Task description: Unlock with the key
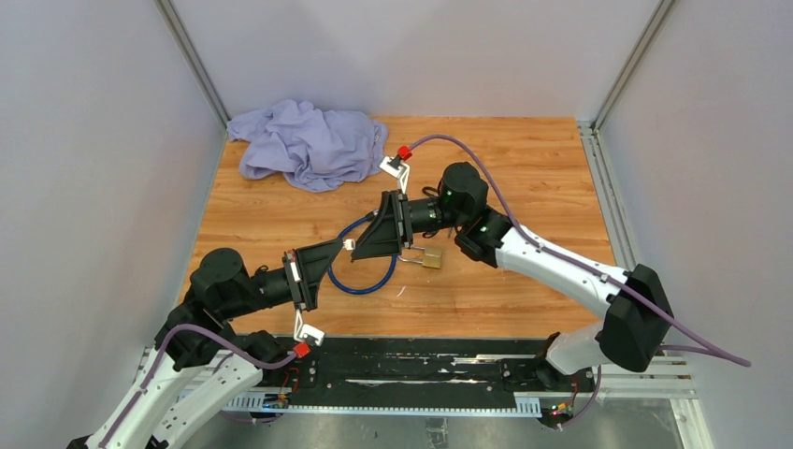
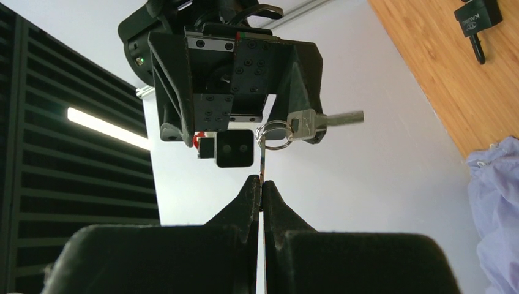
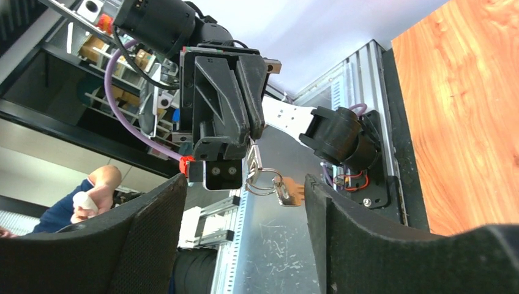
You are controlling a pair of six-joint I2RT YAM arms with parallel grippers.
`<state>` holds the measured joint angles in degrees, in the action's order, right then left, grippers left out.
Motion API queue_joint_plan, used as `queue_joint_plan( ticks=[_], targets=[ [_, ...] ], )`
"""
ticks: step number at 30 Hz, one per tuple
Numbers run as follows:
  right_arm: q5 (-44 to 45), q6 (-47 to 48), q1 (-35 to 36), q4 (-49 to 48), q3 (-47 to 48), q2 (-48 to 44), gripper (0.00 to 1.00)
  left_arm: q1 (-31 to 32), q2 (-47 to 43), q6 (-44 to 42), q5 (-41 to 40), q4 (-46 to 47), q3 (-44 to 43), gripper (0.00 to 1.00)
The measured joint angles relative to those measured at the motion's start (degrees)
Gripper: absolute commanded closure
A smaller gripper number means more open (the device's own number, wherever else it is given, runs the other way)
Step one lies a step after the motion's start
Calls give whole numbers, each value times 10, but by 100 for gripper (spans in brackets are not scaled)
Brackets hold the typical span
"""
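Note:
My left gripper (image 2: 262, 182) is shut on a thin silver key (image 2: 262, 165), seen edge-on, held in the air. A key ring (image 2: 273, 133) and a second silver key (image 2: 327, 119) hang from it. My right gripper (image 3: 246, 179) is open and faces the left gripper tip to tip; the ring (image 3: 262, 182) and hanging key (image 3: 291, 191) sit between its fingers without touching them. In the top view the two grippers meet over the table's middle, left (image 1: 344, 247) and right (image 1: 367, 239). A brass padlock (image 1: 431, 257) lies on the table just right of them.
A blue cable loop (image 1: 365, 279) lies on the wooden table (image 1: 524, 168) below the grippers. A crumpled purple cloth (image 1: 309, 140) lies at the back left. A small black object (image 2: 477, 21) lies on the wood in the left wrist view. Grey walls enclose the table.

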<state>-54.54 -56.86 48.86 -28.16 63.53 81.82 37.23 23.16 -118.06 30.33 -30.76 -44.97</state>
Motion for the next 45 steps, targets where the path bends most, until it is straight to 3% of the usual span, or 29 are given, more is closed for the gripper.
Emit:
queue_joint_plan(
  ticks=[7, 17, 28, 37, 45],
  targets=[
    [16, 83, 3, 105, 36, -18, 26, 0, 0, 0, 1, 5, 0, 100],
    [21, 120, 3, 186, 75, -17, 24, 0, 0, 0, 15, 7, 0, 100],
    [18, 117, 2, 200, 81, -12, 26, 0, -6, 0, 25, 8, 0, 100],
    [6, 112, -13, 201, 82, -11, 39, 0, -11, 0, 36, 17, 0, 100],
    [-3, 78, -31, 162, 88, -7, 44, 0, -11, 0, 42, 18, 0, 100]
  ],
)
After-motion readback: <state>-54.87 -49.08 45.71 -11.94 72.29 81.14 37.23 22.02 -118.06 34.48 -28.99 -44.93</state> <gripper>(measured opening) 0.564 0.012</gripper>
